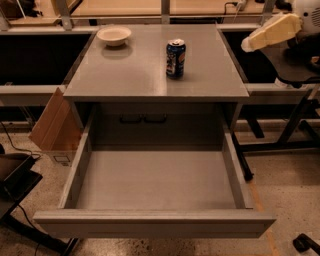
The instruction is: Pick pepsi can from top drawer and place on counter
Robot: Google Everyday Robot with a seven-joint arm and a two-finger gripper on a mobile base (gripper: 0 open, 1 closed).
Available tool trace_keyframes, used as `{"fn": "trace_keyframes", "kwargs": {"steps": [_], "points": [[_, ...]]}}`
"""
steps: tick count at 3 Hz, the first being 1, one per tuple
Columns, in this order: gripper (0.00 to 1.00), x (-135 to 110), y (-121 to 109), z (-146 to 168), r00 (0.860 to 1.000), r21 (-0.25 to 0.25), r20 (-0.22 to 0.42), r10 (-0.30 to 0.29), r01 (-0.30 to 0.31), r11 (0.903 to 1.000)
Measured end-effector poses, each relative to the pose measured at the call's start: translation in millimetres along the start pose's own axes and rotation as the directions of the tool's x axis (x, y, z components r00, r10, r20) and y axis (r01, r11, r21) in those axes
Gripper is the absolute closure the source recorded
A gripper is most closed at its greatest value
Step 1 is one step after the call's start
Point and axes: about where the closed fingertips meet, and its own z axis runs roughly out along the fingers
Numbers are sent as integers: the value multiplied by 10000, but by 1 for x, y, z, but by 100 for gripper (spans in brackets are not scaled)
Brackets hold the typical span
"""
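Observation:
The pepsi can [175,58] stands upright on the grey counter [135,75], right of its middle. The top drawer [155,185] is pulled fully out below and nothing shows inside it. My gripper [248,44] is up at the right, beyond the counter's right edge, well apart from the can. Its pale fingers [270,31] point left and hold nothing.
A shallow cream bowl [114,35] sits at the counter's back left. A brown cardboard box [54,125] leans against the cabinet's left side. Pale wooden bench tops [150,9] run behind. Black stand legs [280,145] are on the floor at the right.

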Motion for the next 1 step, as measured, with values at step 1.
{"fn": "trace_keyframes", "kwargs": {"steps": [1], "points": [[0, -10, 8, -86, 9983, 2015, -420, -404, 480, 9783]]}}
